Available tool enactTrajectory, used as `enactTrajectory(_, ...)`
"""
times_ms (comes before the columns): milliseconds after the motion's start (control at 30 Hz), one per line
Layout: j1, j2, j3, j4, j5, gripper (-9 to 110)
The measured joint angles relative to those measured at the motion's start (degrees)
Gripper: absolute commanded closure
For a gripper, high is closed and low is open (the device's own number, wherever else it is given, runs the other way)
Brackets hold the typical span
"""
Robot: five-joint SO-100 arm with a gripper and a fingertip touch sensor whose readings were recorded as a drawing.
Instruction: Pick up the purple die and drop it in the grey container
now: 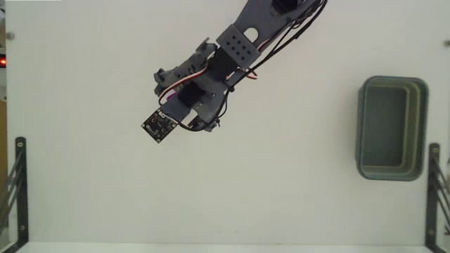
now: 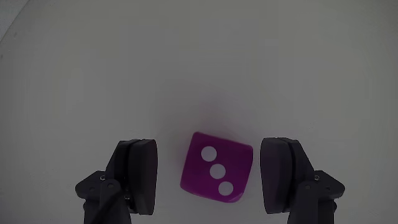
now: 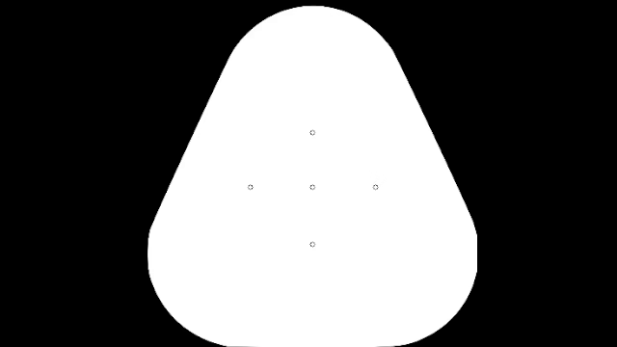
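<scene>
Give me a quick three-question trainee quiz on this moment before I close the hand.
1. True or false: in the wrist view the purple die lies between the fingers of the hand, gaps on both sides.
2. How many white dots show on the die's upper face?
3. In the fixed view, the grey container is: A) under the arm B) at the right edge, holding nothing C) holding the die.

Key: 1 true; 2 three; 3 B.
</scene>
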Motion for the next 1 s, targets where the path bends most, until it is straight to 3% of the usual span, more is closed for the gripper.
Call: enactTrajectory(1000, 0.0, -1.3, 5.4, -6.4, 0.0, -9)
